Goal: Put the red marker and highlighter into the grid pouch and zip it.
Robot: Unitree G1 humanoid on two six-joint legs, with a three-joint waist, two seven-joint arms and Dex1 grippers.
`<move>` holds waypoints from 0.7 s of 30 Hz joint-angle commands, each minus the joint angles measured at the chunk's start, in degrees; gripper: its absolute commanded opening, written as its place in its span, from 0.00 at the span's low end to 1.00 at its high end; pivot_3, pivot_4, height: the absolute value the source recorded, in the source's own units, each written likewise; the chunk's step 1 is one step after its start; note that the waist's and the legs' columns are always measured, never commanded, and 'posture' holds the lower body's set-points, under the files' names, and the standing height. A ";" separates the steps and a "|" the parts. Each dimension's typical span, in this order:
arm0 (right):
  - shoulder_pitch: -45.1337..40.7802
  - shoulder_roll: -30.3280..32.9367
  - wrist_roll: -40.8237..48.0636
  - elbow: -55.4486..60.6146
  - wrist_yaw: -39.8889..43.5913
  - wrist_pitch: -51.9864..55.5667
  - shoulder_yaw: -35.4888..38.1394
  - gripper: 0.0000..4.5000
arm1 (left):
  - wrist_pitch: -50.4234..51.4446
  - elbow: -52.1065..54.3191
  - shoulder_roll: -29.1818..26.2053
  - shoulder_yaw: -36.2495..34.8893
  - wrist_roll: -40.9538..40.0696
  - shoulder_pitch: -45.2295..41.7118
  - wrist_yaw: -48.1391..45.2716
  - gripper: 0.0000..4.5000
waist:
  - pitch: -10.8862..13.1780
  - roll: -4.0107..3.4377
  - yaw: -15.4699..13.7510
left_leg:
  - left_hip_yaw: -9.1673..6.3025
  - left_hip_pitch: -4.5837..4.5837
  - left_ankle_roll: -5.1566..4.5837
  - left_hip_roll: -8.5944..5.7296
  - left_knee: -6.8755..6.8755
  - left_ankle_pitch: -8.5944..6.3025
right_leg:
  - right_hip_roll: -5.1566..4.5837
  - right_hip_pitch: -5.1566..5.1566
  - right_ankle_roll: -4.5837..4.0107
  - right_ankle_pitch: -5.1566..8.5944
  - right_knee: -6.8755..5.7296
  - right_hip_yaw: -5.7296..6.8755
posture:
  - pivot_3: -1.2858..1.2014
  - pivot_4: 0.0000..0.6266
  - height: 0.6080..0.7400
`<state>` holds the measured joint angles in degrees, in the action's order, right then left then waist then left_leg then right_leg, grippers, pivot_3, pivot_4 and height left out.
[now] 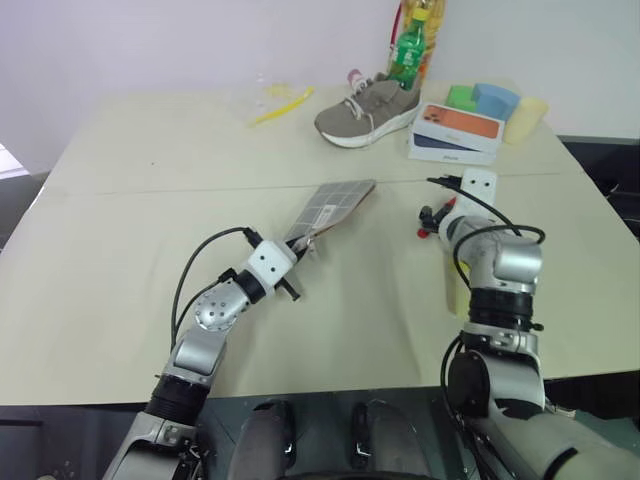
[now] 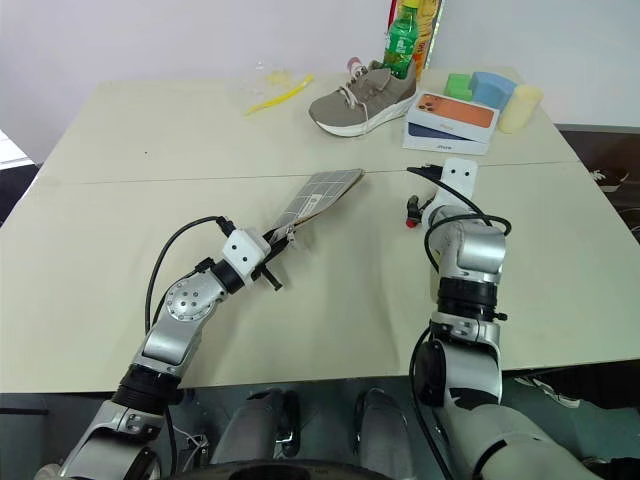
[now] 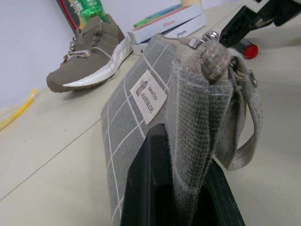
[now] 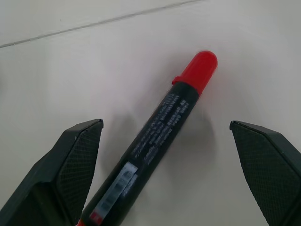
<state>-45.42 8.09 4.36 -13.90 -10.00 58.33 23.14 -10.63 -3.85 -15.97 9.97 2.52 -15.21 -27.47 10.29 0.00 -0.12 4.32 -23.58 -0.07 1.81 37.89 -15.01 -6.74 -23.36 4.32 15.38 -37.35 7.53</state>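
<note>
The wide pale beige counter (image 1: 120, 300) carries everything, with a thin seam line running across it just beyond the grid pouch. Taking the flat grey fabric grid pouch with white grid lines (image 1: 335, 203) as the landmark: it sits near the counter's middle, tilted up off the surface, its small white label (image 3: 149, 96) facing outward and its thin grey loop (image 3: 240, 136) hanging at the gripped end. Well beyond the pouch, toward the far edge, a taupe sneaker with a white sole (image 1: 368, 110) lies on its sole, with a green plastic bottle (image 1: 407, 50) standing just behind it. To the right of the sneaker, still well beyond the pouch, two flat phone boxes, one orange-topped (image 1: 458, 133), are stacked, with green, blue and pale yellow foam blocks (image 1: 495, 103) just behind them. Far beyond the pouch to its left lies a long thin yellow stick (image 1: 281, 105). The left end effector (image 1: 294, 262) is clenched on the pouch's near end, its black fingers (image 3: 146, 188) pinching the fabric. To the right of the pouch, apart from it, the short red marker with red ends and a black middle (image 4: 160, 141) lies flat on the counter; the right end effector (image 4: 169, 179) hovers over it, released, its jaws spread wide on either side of the marker without touching it.
</note>
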 commanded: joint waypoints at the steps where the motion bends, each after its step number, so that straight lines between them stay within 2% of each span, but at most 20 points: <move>1: -1.51 -0.03 0.87 -1.18 -1.71 -0.62 1.04 0.70 | -0.28 2.19 -0.13 -0.73 -0.24 0.75 0.64 0.00 | 0.00 0.00 0.13 | 0.00 0.00 0.00 0.00 0.00 0.00 | 0.00 0.00 0.00 0.00 0.00 0.00 | 0.52 0.24 1.00; 4: -1.27 -0.08 1.35 -1.07 -1.58 -1.00 0.28 0.40 | -0.09 2.66 -0.28 -0.91 -0.35 1.07 0.82 0.00 | 0.00 -0.01 0.70 | 0.00 0.00 0.00 0.00 -0.01 0.00 | 0.00 0.00 0.00 0.00 0.01 -0.01 | 0.52 0.24 1.00; 5: -1.00 -0.10 1.61 -0.53 -1.22 -0.92 -0.04 0.27 | -0.03 2.79 -0.35 -0.96 -0.33 1.17 0.88 0.00 | 0.00 -0.01 0.79 | 0.00 0.00 0.00 0.00 -0.01 0.00 | 0.00 0.00 0.00 0.00 0.00 -0.02 | 0.52 0.24 1.00; 7: 0.32 0.78 2.18 1.80 1.62 -1.43 -2.15 0.07 | 0.14 3.03 -0.51 -1.22 -0.50 1.31 0.91 0.00 | 0.00 -0.01 0.90 | 0.00 0.00 0.00 0.01 -0.01 0.00 | 0.00 0.00 0.00 0.00 -0.01 -0.02 | 0.52 0.24 1.00; 11: 4.96 8.07 0.86 9.91 13.46 -6.84 -13.18 0.07 | 0.83 3.85 -0.86 -2.11 -2.33 1.41 -0.08 0.00 | 0.01 -0.03 0.92 | 0.01 -0.01 -0.02 0.00 -0.06 -0.01 | 0.00 -0.04 0.01 0.01 0.04 -0.06 | 0.52 0.24 1.00; 14: 10.97 21.26 -4.60 19.78 26.08 -19.13 -24.97 0.07 | 2.52 5.11 -2.14 -2.57 -5.81 1.46 -3.56 0.00 | 0.04 -0.07 0.71 | -0.01 -0.01 -0.05 -0.02 -0.11 -0.03 | 0.00 -0.12 0.04 0.01 0.06 -0.19 | 0.52 0.24 1.00; 18: 15.62 30.29 -5.06 26.67 36.05 -28.21 -29.23 0.07 | 3.36 6.13 -3.27 -3.02 -8.28 1.31 -6.22 0.00 | 0.05 -0.01 0.97 | 0.00 0.03 -0.12 -0.01 -0.15 -0.07 | 0.04 -0.10 0.12 0.04 0.14 -0.25 | 0.52 0.24 1.00; 21: 17.89 33.97 -5.88 29.78 40.90 -32.27 -30.98 0.07 | 4.06 6.69 -3.80 -2.93 -9.87 0.93 -8.31 0.00 | 0.06 0.01 0.88 | 0.02 0.07 -0.12 0.02 -0.15 -0.07 | 0.08 -0.09 0.12 0.04 0.13 -0.25 | 0.52 0.24 1.00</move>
<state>-27.30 41.24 -1.03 13.02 28.81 28.56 -7.51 -6.56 0.37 -19.31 7.68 -5.70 -13.84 -34.75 10.35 0.01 0.76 4.34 -23.51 -0.18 1.83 37.75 -15.08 -6.67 -23.45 4.43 15.41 -37.22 7.27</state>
